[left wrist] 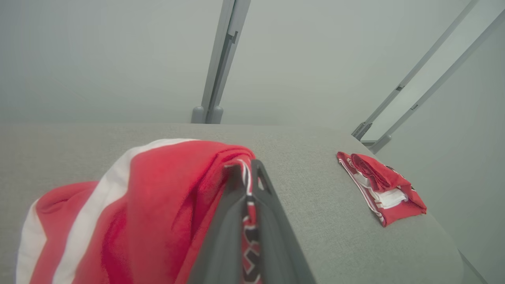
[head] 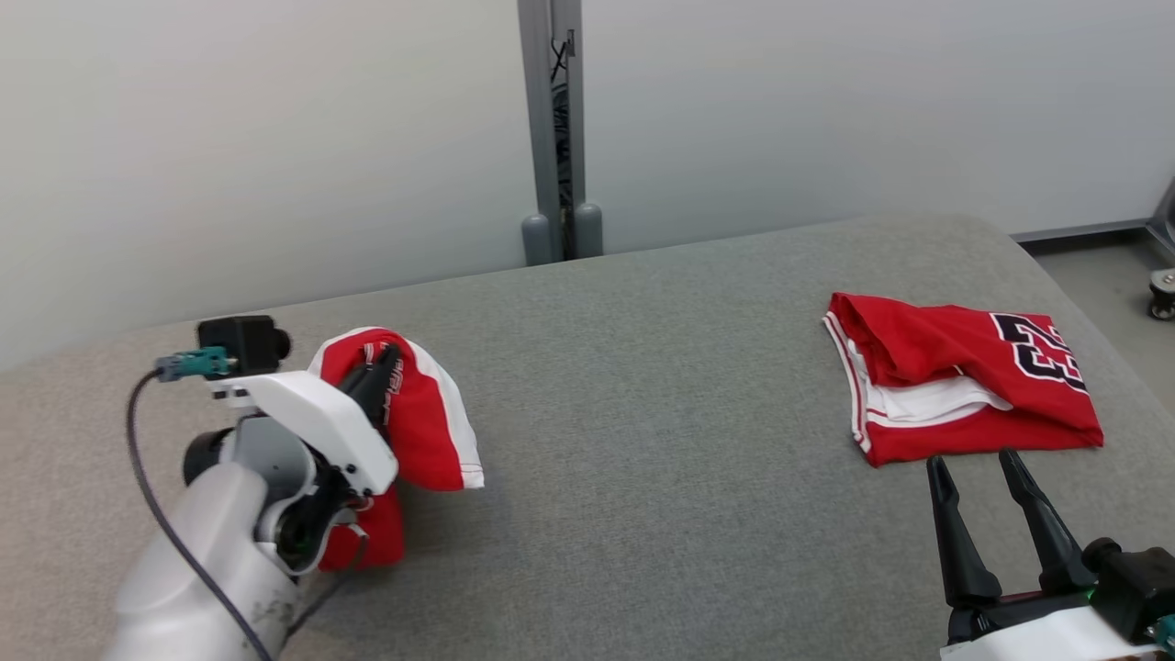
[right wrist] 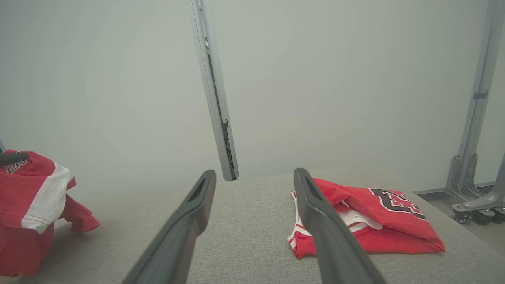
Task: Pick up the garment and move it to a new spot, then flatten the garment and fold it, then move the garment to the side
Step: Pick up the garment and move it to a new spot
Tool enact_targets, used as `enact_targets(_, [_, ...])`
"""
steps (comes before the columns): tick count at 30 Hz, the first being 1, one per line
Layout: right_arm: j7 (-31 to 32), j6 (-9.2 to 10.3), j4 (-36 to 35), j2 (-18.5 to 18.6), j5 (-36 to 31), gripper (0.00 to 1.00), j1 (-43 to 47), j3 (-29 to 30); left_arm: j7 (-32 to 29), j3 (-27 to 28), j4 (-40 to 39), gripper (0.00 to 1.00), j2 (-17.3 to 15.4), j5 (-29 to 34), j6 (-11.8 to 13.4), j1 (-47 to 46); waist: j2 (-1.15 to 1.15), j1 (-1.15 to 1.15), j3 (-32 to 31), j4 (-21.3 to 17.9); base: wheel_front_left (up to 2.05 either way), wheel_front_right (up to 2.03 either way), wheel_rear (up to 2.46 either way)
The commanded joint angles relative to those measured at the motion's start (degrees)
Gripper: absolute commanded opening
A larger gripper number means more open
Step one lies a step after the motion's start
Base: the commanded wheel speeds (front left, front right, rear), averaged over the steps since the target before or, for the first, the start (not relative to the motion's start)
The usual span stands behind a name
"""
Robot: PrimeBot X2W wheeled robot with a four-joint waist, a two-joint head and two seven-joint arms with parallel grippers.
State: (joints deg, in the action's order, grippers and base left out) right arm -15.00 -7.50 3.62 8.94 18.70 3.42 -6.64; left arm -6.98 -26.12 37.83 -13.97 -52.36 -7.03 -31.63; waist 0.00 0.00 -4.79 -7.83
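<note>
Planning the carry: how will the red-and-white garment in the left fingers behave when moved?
Probably floppy: the red-and-white garment drapes and sags around the left gripper's fingers. Likely light: one pinch holds the bunch up. Its lower end seems to rest on the gray table, so it may drag.

Red garment (head: 427,431) with a white band, red jersey (head: 945,353) with black numerals, grey surface (head: 661,413)

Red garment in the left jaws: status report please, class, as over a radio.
Left jaws shut on bunched red garment, hanging over table, left side. Right jaws open, empty. Folded red jersey lies on right side, just beyond right jaws.
</note>
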Motion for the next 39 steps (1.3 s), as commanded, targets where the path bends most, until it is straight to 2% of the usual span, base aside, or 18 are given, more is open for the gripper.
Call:
enact_targets(1, [-0.3,-0.01,0.1,0.0,0.2,1.0,-0.4,-0.1,1.0,-0.6,0.5,0.0,1.1,0.8,0.3,0.0,0.0,0.0,0.8,-1.3,0.0,0.0,0.0])
enact_targets(10, [-0.3,-0.01,0.1,0.0,0.2,1.0,-1.2,-0.4,5.8,-2.3,3.0,0.0,7.9,0.6,0.5,-0.5,0.0,0.0,2.2,-4.3,0.0,0.0,0.0])
enact_targets(15, [-0.3,-0.01,0.3,0.4,0.2,1.0,-1.8,-0.9,8.7,-4.9,5.4,0.0,10.2,0.5,0.0,-1.3,0.0,0.0,2.9,-5.2,0.0,0.0,0.0])
enact_targets(20, [-0.3,-0.01,0.6,0.6,0.4,1.0,-2.5,-1.1,11.8,-8.3,6.6,0.0,10.8,-1.3,-0.5,-2.4,0.0,0.0,3.1,-5.6,0.0,0.0,0.0])
enact_targets(25, [-0.3,-0.01,1.1,0.6,0.3,1.0,-3.0,-2.0,14.0,-14.4,4.9,0.0,11.0,-6.4,-0.5,-3.5,0.0,0.0,2.9,-6.3,0.0,0.0,0.0])
enact_targets(31, [-0.3,-0.01,1.8,0.8,0.5,1.0,-3.8,-2.7,16.8,-21.1,6.6,0.0,10.9,-12.3,-0.3,-5.2,0.0,0.0,3.0,-7.4,0.0,0.0,0.0])
enact_targets(32, [-0.3,-0.01,1.9,0.9,0.4,1.0,-3.9,-2.9,17.2,-22.2,7.1,0.48,10.9,-13.3,-0.1,-5.4,0.0,0.0,3.0,-7.5,0.0,0.0,0.0])
enact_targets(33, [-0.3,-0.01,1.9,0.9,0.5,1.0,-4.0,-3.0,17.5,-23.1,7.4,1.0,10.9,-14.3,-0.1,-5.7,0.0,0.0,3.0,-7.6,0.0,0.0,0.0])
enact_targets(39, [-0.3,-0.01,1.9,1.0,0.5,1.0,-3.2,-1.5,19.7,-28.3,8.6,1.0,10.9,-17.1,-0.3,-7.0,0.0,0.0,2.8,-6.5,0.0,0.0,0.0])
